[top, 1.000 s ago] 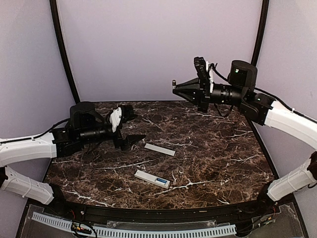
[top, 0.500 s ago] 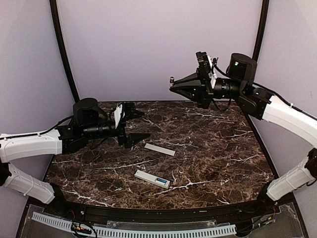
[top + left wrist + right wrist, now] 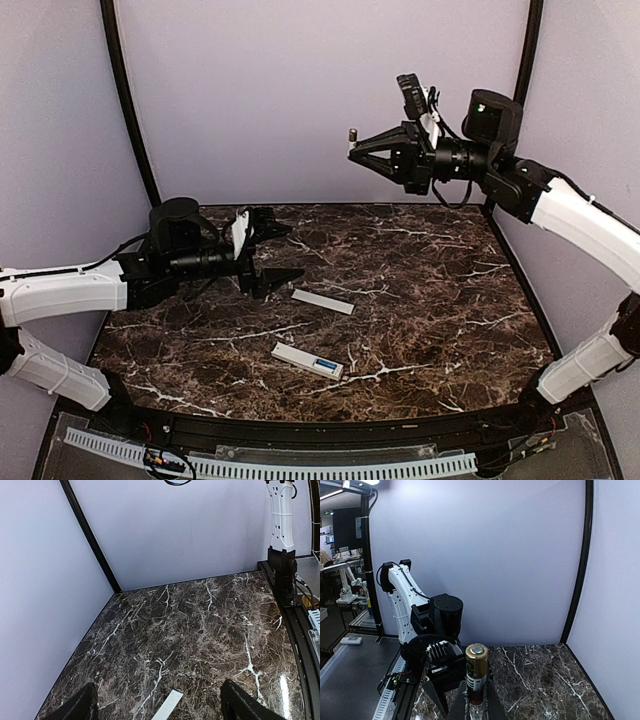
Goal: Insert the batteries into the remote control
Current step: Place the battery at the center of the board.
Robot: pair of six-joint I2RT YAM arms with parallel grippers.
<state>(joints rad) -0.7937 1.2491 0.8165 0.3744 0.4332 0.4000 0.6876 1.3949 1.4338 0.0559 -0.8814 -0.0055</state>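
The remote control (image 3: 300, 357) is lying recess-up on the table (image 3: 430, 290), near the front edge, with one blue battery (image 3: 326, 365) seated at its right end. A second battery (image 3: 476, 672) is being held upright, clamped in the right gripper (image 3: 353, 145), high over the far side and well apart from the remote. It should probably be turned level and lined up with the free recess before being lowered. The left gripper (image 3: 295, 251), spread wide and empty, is hovering near the cover strip (image 3: 323, 301).
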